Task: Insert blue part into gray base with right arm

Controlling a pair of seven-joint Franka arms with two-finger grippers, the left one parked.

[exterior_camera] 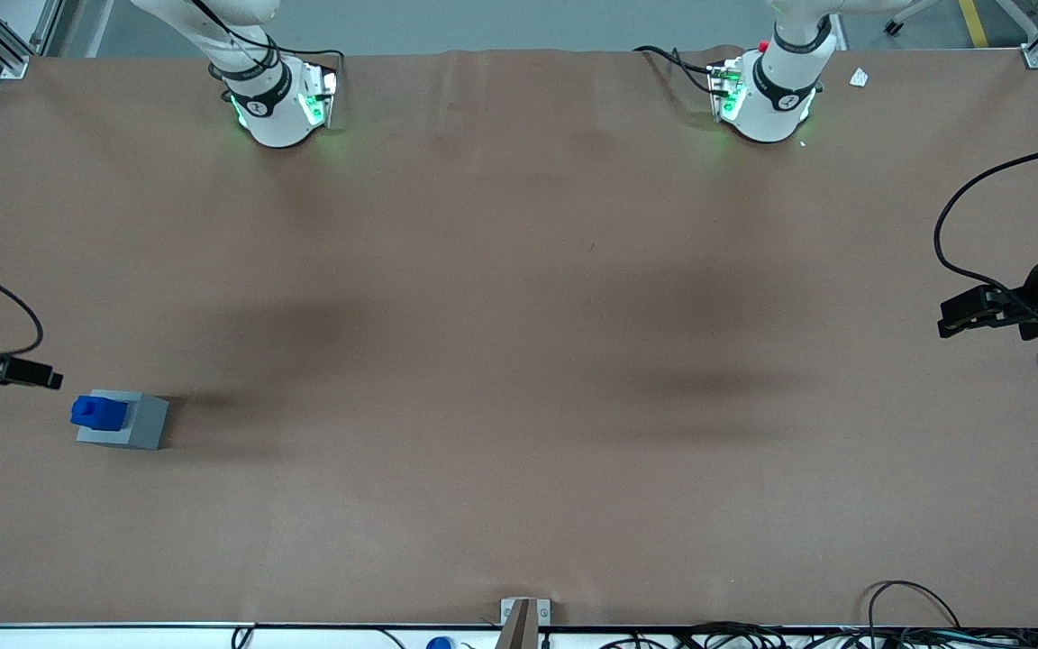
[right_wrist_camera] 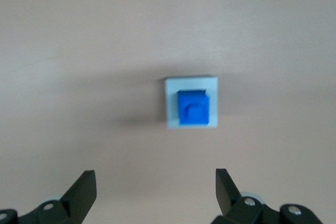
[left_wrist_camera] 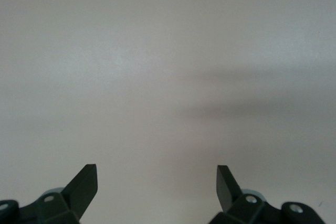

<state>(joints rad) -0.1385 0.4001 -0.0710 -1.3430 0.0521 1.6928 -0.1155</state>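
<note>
The blue part [exterior_camera: 97, 412] sits in the recess of the gray base [exterior_camera: 133, 425] at the working arm's end of the table; its raised step sticks up above the base top. In the right wrist view the blue part [right_wrist_camera: 193, 109] sits inside the gray base [right_wrist_camera: 171, 103], seen from above. My gripper [right_wrist_camera: 155, 187] is open and empty, high above the table and apart from the block. In the front view the right arm's black gripper [exterior_camera: 28, 371] reaches in from the table's edge, a little farther from the camera than the base.
Brown table cover [exterior_camera: 519, 361] spans the whole surface. The two arm bases [exterior_camera: 280, 99] stand at the edge farthest from the camera. Cables [exterior_camera: 915, 622] lie along the near edge.
</note>
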